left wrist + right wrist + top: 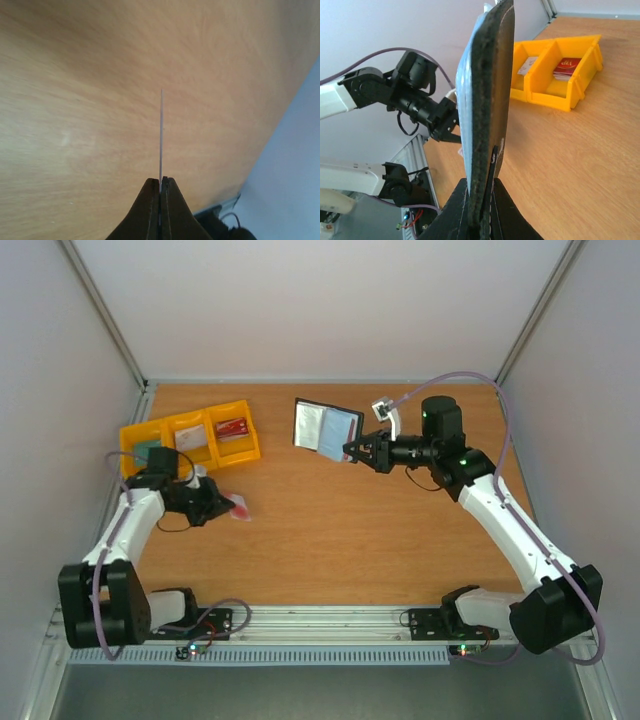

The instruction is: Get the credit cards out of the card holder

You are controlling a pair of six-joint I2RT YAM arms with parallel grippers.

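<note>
Partway there, at nine o'clock the left pincer (228, 502) pinches one freed credit card (240, 508) over the desk (330, 540), while at twelve the right pincer (352, 451) clamps the opened card holder (327, 429), whose remaining contents cannot be told.

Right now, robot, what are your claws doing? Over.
Left claw shut on one credit card. Right claw shut on card holder, held open. Yellow bins well clear.

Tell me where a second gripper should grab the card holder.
Likely best: grip the holder at its free left edge, opposite the right fingers clamping it. It is held roughly flat, a thin panel, so come from the left, pinching across its thickness.
</note>
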